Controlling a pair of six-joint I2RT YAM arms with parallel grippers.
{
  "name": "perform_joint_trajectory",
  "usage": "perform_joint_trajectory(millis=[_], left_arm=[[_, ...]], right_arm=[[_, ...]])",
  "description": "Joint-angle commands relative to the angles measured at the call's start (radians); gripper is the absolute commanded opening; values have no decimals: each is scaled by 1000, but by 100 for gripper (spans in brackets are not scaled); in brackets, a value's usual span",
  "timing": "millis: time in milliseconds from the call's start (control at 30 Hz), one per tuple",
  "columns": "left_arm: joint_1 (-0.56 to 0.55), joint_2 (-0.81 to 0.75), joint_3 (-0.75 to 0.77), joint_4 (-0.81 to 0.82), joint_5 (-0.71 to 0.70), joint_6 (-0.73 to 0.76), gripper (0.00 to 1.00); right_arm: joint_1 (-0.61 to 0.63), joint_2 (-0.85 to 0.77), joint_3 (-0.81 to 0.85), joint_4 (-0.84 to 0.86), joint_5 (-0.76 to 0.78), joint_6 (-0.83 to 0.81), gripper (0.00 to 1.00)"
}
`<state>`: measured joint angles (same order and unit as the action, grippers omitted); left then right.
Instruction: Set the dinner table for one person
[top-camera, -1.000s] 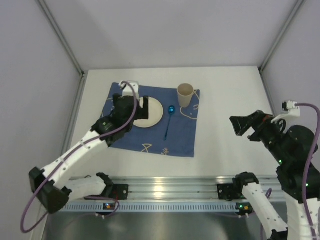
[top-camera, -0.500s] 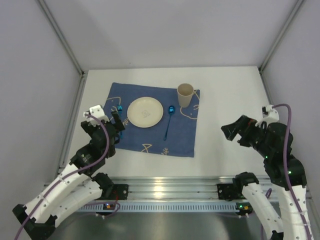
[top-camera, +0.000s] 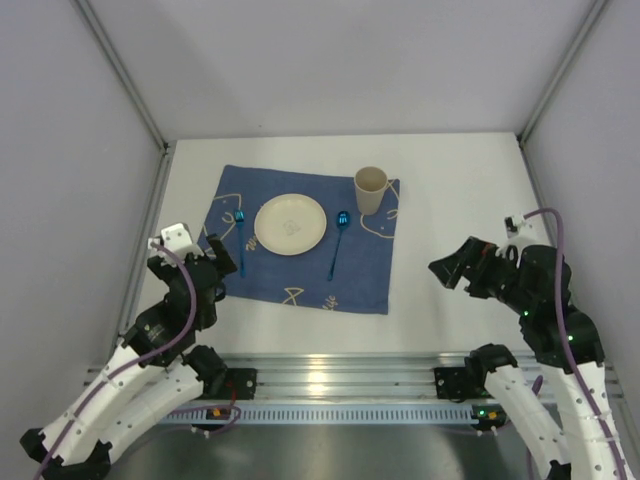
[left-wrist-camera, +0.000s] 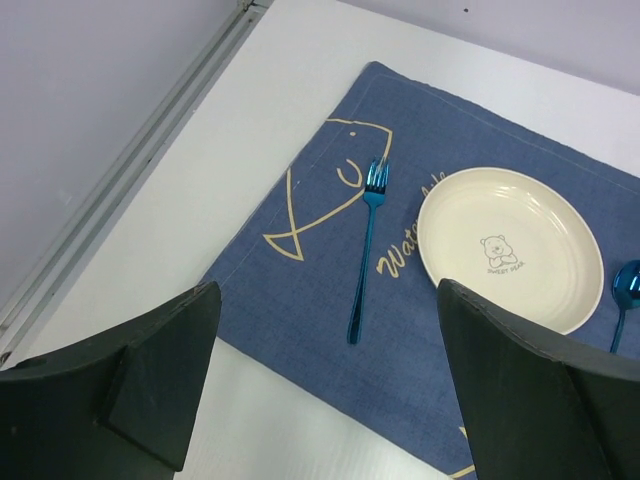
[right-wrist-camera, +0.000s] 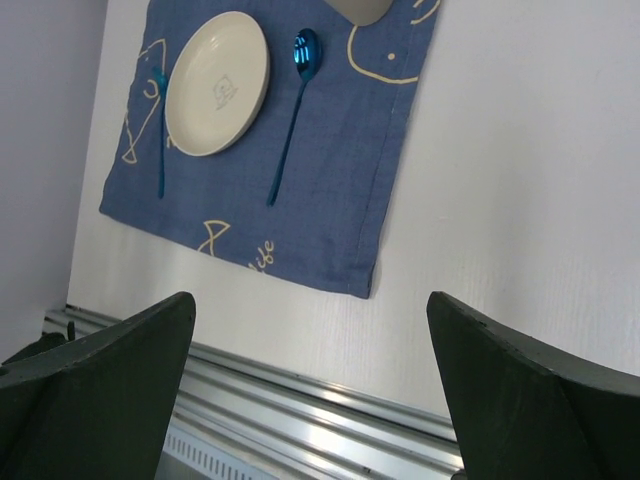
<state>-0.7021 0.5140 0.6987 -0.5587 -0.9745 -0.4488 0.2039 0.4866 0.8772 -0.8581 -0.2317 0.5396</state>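
Left gripper (top-camera: 218, 270), right gripper (top-camera: 450, 270): jaws apart, empty, above the dinner table (top-camera: 460, 190). Fork (left-wrist-camera: 366, 250) on placemat (top-camera: 300, 275) lies ahead of left jaws, handle toward them. Left arm nearer. Setting probably complete.

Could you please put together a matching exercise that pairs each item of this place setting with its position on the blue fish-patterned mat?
Things:
1. shiny blue metal fork
2. round cream plate
3. shiny blue metal spoon
4. beige cup

Places:
A. at the far right corner of the dark blue cloth mat
B. just left of the plate
C. just right of the plate
D. between the two utensils

Pairs: 1-B; 2-D; 3-C; 4-A
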Motion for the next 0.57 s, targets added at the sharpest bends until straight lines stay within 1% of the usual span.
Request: perform_joint_trajectory(millis=[0,367,533], left_arm=[[1,-17,16,-50,2,-22,94],[0,-2,21,-38,16,-25,93],[1,23,13,19,28,33,94]], right_arm=[[19,1,-4,42,-24,11,100],[42,1,-17,59,-26,14,100],[54,3,-21,76,-41,7,100]])
